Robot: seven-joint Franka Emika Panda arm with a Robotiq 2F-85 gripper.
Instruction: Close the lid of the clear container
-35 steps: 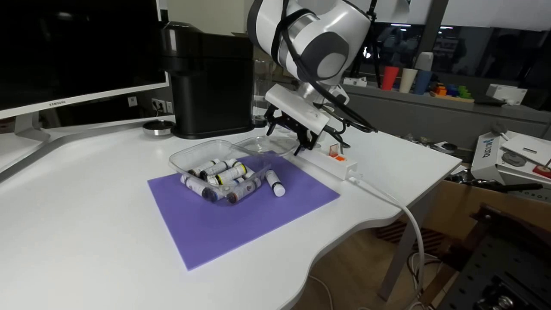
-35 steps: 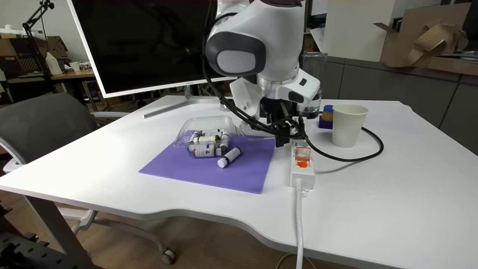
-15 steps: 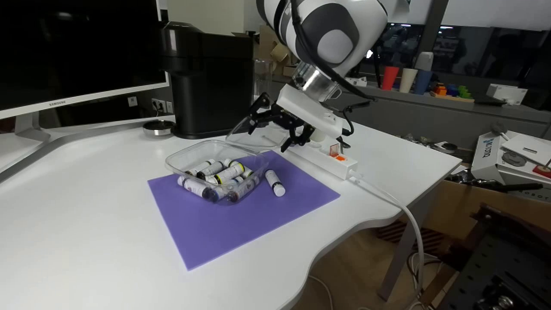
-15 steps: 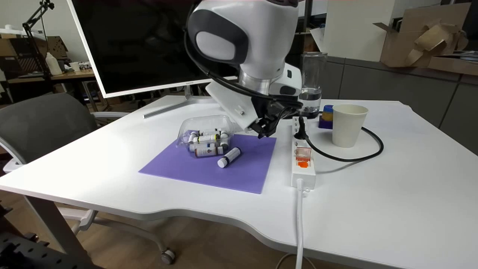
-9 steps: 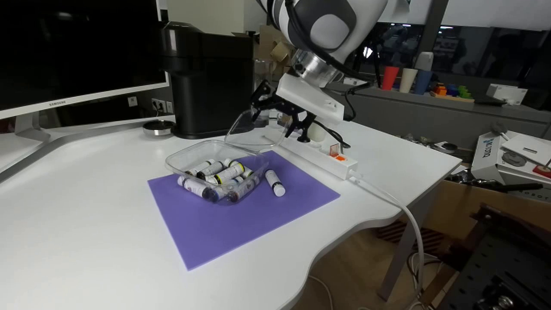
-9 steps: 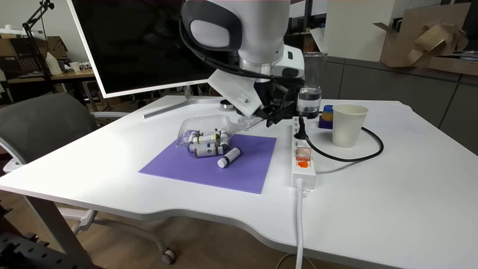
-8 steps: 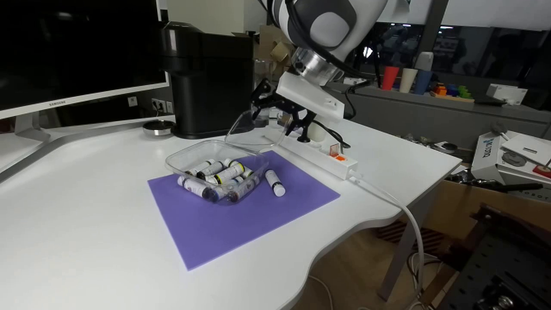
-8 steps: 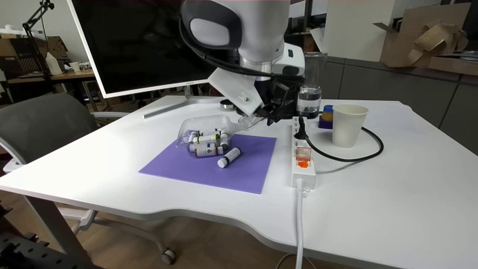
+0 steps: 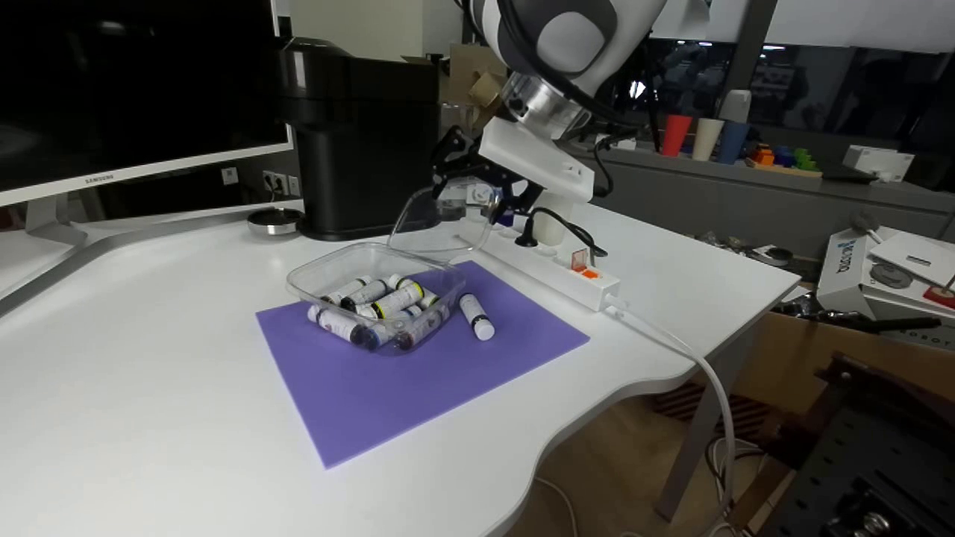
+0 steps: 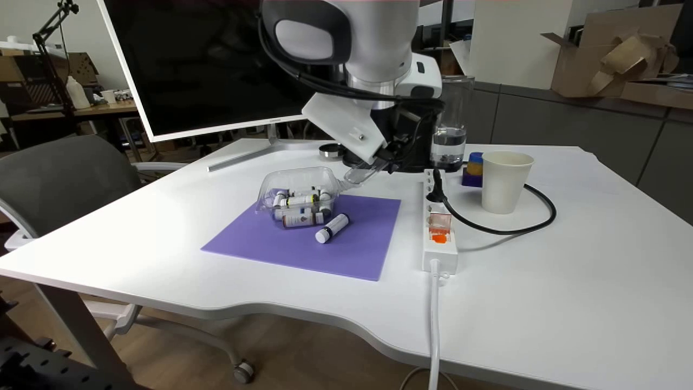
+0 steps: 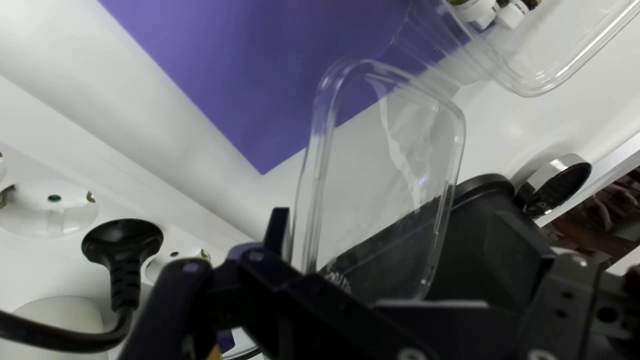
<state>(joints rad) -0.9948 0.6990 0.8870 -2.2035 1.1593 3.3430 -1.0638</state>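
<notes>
Below-left of black two-fingered pincer (image 9: 465,209): shallow rectangular clear-plastic container (image 9: 328,267), uncovered | just below: thin transparent plastic lid (image 9: 436,233), tilted up; jaws apart, contact unclear | advisable: slow leftward arc over container, then even rim pressure | below-right: smooth white table (image 9: 664,291) | far right, behind, in an exterior view: tapered red cup (image 9: 676,136), dark windows (image 9: 843,112)

Clear container (image 9: 337,268): shallow, rectangular, open, upright, partly on purple mat (image 9: 418,395). Lid (image 9: 444,224): thin, transparent, tilted up, lower edge beside container's rim.

Mat (image 9: 429,380) in all views, wrist's nearest
</notes>
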